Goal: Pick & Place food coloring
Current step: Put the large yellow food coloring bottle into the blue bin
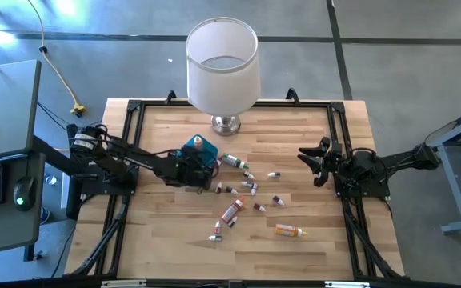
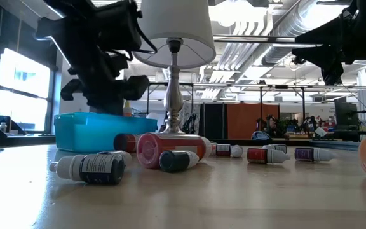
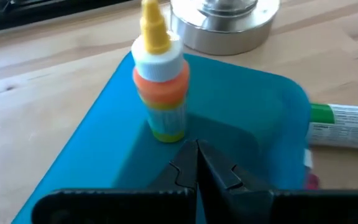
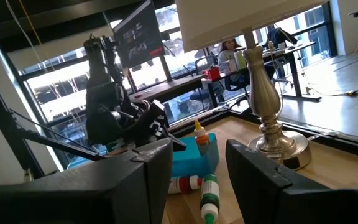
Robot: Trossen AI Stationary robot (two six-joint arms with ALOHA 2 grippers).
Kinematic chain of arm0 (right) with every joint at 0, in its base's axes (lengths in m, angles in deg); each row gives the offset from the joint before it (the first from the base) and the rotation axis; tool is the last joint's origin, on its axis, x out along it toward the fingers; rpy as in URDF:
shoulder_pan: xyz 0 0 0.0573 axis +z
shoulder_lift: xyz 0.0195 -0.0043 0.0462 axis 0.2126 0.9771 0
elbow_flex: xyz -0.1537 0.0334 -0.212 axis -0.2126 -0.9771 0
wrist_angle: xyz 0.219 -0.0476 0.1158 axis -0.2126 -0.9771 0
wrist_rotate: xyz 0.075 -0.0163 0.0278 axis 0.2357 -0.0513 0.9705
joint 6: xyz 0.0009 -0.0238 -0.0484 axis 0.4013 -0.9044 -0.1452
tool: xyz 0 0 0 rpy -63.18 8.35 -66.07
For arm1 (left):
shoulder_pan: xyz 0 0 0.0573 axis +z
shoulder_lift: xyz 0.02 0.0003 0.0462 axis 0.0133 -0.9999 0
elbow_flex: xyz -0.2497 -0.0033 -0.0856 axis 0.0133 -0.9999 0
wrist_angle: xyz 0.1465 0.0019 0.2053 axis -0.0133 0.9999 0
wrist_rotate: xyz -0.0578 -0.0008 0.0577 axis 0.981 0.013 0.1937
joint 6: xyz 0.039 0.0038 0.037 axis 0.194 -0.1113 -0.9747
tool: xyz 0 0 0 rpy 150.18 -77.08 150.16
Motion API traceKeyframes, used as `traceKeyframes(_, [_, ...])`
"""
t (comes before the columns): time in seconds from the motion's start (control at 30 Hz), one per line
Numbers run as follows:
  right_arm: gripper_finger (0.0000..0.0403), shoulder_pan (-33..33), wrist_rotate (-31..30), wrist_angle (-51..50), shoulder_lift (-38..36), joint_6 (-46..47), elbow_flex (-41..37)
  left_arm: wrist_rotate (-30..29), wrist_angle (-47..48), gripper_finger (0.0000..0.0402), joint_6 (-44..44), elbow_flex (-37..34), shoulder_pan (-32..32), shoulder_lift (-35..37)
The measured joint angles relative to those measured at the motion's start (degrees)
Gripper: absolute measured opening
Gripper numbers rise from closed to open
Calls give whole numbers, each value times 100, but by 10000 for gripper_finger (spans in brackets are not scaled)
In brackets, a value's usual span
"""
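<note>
Lying nearest: dark bottle (image 2: pixel 91 168), light, stiff, slick, best pinched mid-body. Others scattered mid-table (image 1: pixel 294 240); orange bottle (image 3: pixel 161 87) upright in tray (image 3: pixel 253 106). Left gripper (image 3: pixel 197 163) closed, empty, above tray; right gripper (image 1: pixel 317 162) part open near right edge.

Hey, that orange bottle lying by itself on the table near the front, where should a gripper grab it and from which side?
Grip the orange bottle across the middle of its body, coming straight down from above. It lies flat on the table, its pale cap pointing toward the right arm's side, apart from the other bottles, so fingers can likely close on both long sides.
</note>
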Motion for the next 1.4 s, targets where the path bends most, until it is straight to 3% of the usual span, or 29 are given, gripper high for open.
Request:
traceKeyframes(0.63, [144,0,-24,2,2,-17,0,342,-696,0,-608,-118,754,-158])
traceKeyframes(1.13, [144,1,-45,3,0,-81,0,83,-673,0,-608,-120,754,-212])
traceKeyframes(1.4, [144,-1,66,-32,1,-53,-1,462,-635,0,-607,-86,560,-196])
